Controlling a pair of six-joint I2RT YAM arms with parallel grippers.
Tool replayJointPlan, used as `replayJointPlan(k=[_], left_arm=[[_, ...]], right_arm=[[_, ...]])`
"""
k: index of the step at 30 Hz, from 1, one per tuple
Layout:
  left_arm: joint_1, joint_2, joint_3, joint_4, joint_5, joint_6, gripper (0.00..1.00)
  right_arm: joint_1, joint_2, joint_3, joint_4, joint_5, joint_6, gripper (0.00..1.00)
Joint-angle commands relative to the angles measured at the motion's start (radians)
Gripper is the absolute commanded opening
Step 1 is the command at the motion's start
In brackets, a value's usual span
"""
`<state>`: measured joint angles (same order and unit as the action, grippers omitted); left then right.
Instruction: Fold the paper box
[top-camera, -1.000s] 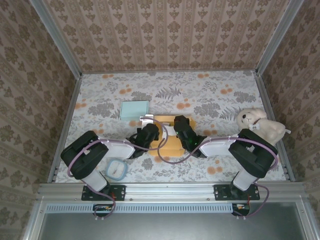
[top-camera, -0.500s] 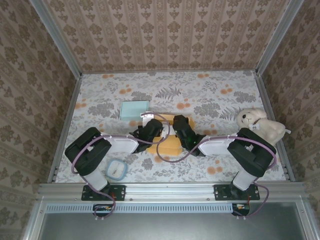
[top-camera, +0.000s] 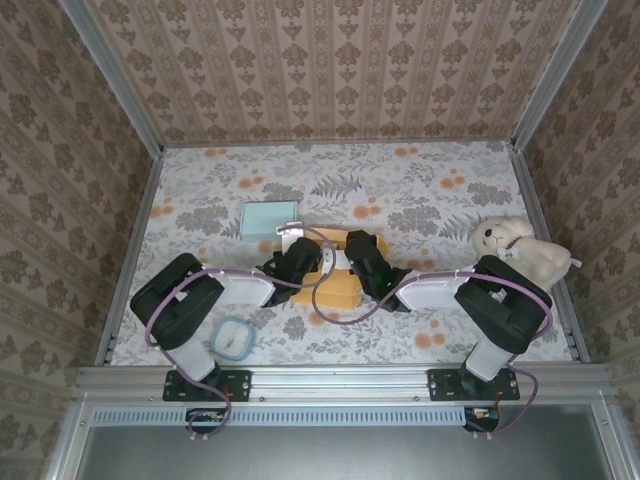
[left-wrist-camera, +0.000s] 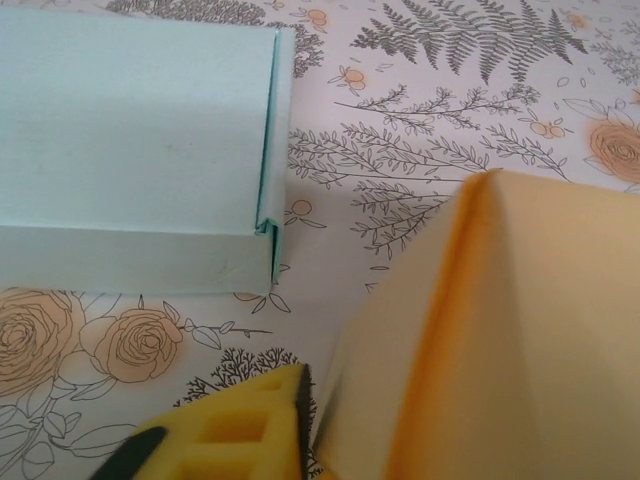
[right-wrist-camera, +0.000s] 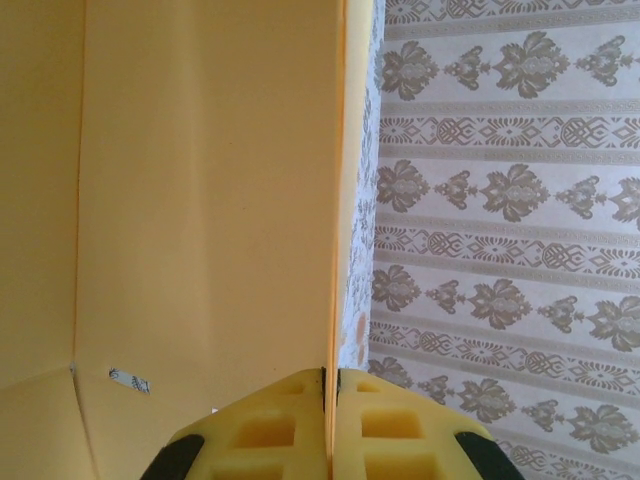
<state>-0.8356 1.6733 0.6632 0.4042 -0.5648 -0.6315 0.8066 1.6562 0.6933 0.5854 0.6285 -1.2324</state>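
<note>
**Right hand (top-camera: 358, 250) clamped on the paper box (top-camera: 345, 290), left hand (top-camera: 297, 255) close against it**

Closed tight, the right hand (right-wrist-camera: 330, 385) has its two yellow fingers pressed together on the thin edge of an upright panel of the paper box (right-wrist-camera: 200, 200). The panel rises straight from between the fingertips, with the patterned wall showing past it on the right.

From above, both arms reach in toward the middle of the flowered surface (top-camera: 430, 190), and the yellow-orange box lies between and under the two hands, partly covered by them.

On the left hand, one yellow finger (left-wrist-camera: 235, 435) shows at the bottom of the wrist view, just beside a raised, creased flap of the box (left-wrist-camera: 520, 330). The other finger is hidden, and this hand is slightly open, but I cannot tell whether it has hold of the flap.

A pale blue box (top-camera: 270, 218) sits flat on the surface just beyond the left hand, to the far left of the paper box; the wrist view shows it closed (left-wrist-camera: 130, 130) and apart from the yellow flap.

A cream stuffed dog (top-camera: 520, 250) rests at the right edge of the surface, beside the right arm. A small blue-rimmed dish (top-camera: 232, 338) lies near the left arm's base.
</note>
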Motion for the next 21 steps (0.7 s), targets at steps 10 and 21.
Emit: replayJointPlan(k=[10, 21], left_arm=[[0.102, 0.060, 0.006, -0.041, -0.136, 0.022, 0.36], [0.104, 0.092, 0.030, -0.049, -0.150, 0.014, 0.02]], right_arm=[[-0.027, -0.016, -0.021, -0.195, 0.038, 0.042, 0.00], [-0.027, -0.007, -0.016, -0.188, 0.035, 0.051, 0.00]])
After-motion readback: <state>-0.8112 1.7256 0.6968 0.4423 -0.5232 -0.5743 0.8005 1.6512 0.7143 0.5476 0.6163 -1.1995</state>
